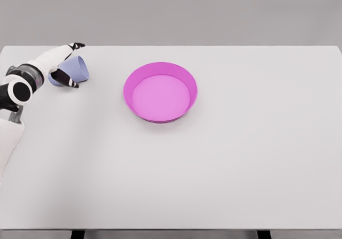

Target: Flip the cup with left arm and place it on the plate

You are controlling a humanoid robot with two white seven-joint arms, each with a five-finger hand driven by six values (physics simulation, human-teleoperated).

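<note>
You have the left hand (63,63) open at the tilted blue cup (74,69) near the bench's (224,164) far left corner, well apart from the pink plate (160,92).

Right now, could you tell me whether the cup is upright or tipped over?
Tipped: the cup is tilted on its side near the table's left edge, with the left hand open at it, well apart from the plate.

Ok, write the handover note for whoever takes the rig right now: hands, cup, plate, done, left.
Left hand: at the table's far left, fingers open on either side of the cup.
Right hand: out of view.
Cup: lilac, on its side between the left hand's open fingers, on the white table, well left of the plate.
Plate: pink, mid-table, nothing in it.
Done: left hand brought to the cup.
Left: grasp the cup, flip it, carry it right, set it on the plate.
</note>
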